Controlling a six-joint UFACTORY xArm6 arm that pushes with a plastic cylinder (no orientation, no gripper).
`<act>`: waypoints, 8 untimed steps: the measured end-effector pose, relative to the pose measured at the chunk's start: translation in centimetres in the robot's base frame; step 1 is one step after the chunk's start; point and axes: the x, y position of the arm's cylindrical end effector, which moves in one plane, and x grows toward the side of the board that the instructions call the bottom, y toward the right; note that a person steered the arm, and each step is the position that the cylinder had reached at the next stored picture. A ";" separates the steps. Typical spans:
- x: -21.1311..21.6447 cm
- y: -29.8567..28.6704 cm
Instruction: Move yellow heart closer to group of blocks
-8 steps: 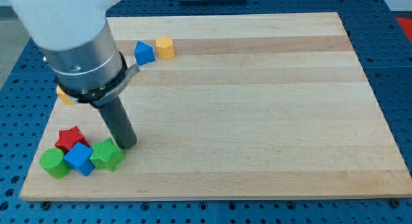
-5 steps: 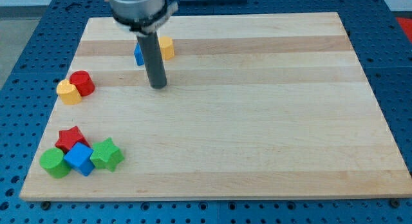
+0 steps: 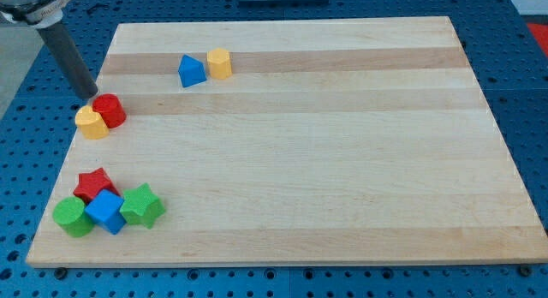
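The yellow heart (image 3: 91, 123) lies near the board's left edge, touching a red round block (image 3: 110, 110) on its upper right. My tip (image 3: 87, 95) is at the left edge, just above and left of these two, a little apart from them. The group sits at the bottom left: a red star (image 3: 93, 184), a blue cube (image 3: 106, 211), a green star (image 3: 142, 205) and a green cylinder (image 3: 73, 217), all close together.
A blue triangular block (image 3: 191, 71) and a yellow hexagonal block (image 3: 220, 63) sit side by side near the board's top. The wooden board (image 3: 342, 161) rests on a blue perforated table.
The rod went from beside the green star up to the blue block near the top, then left to the board's left edge above the yellow heart. No block has moved.
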 end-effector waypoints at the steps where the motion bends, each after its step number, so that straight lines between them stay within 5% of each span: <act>1: 2.9 0.0; 3: 8.4 1.7; 8: 8.0 14.8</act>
